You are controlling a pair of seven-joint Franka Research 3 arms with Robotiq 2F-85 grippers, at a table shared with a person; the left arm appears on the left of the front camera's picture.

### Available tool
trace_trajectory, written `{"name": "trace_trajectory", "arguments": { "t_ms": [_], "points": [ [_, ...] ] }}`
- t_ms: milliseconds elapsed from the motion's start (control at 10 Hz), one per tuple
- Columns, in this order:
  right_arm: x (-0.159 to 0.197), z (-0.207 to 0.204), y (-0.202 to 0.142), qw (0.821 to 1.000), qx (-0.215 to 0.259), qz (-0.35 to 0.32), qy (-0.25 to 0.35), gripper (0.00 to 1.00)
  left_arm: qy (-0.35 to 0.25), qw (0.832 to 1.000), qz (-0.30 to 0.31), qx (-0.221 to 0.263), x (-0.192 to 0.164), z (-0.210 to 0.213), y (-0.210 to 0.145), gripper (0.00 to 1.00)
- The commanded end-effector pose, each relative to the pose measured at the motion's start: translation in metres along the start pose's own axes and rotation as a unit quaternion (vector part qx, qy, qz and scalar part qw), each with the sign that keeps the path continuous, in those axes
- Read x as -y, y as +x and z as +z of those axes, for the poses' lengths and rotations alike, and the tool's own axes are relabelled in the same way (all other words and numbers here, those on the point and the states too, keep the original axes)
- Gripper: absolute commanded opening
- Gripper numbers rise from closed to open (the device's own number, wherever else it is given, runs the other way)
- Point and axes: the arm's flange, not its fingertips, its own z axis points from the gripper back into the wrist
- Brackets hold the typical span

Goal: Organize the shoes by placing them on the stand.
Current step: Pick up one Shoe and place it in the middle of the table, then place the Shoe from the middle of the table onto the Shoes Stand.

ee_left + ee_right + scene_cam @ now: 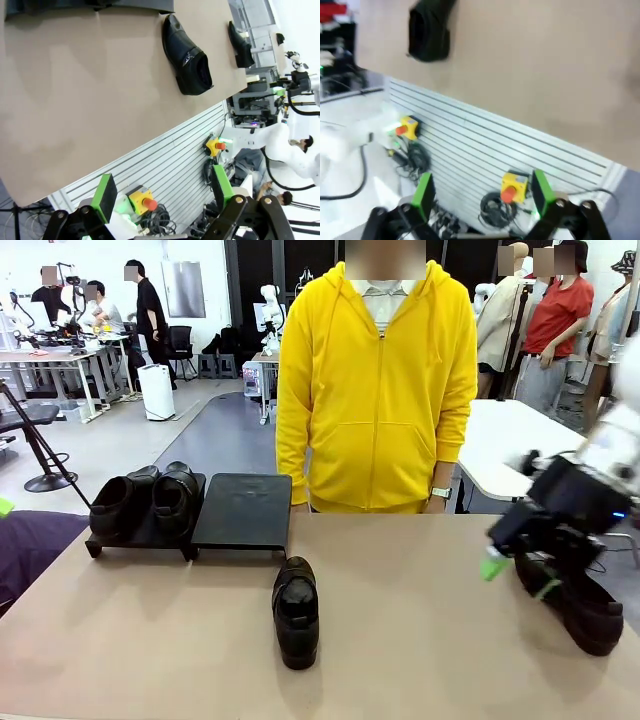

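Note:
The black stand (245,510) sits at the table's far left. Two glossy black shoes (150,500) rest side by side on its left section, and the right section is bare. A third shoe (296,612) lies mid-table, toe away from me. A fourth shoe (585,612) lies at the right edge, just below my right gripper (520,577), which is open and holds nothing. In the right wrist view the gripper (483,195) hangs open past the table's edge, with a blurred shoe (427,30) far off. My left gripper (164,192) is open, off the table's near edge, with two shoes (187,55) (240,44) ahead.
A person in a yellow hoodie (375,390) stands at the far side, hands low by the table edge. Beneath the near edge, the slatted panel (165,165) carries emergency-stop boxes (142,200) and cables. The tan tabletop (420,640) is bare between the shoes.

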Motion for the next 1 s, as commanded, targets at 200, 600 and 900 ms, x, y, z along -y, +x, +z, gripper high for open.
{"name": "trace_trajectory", "arguments": {
  "t_ms": [200,600,900],
  "points": [
    [0.05,0.005,-0.025,0.986,0.119,-0.119,0.005,1.0,-0.005,1.0,-0.003,0.001,0.0,0.001,-0.001,0.98],
    [0.029,0.043,-0.016,0.996,0.07,-0.035,0.034,1.0,-0.005,1.0,-0.003,0.001,0.0,0.001,-0.001,0.98],
    [0.029,0.043,-0.016,0.996,0.07,-0.035,0.034,1.0,-0.005,1.0,-0.003,0.001,0.0,0.001,-0.001,0.98]
  ]
}}
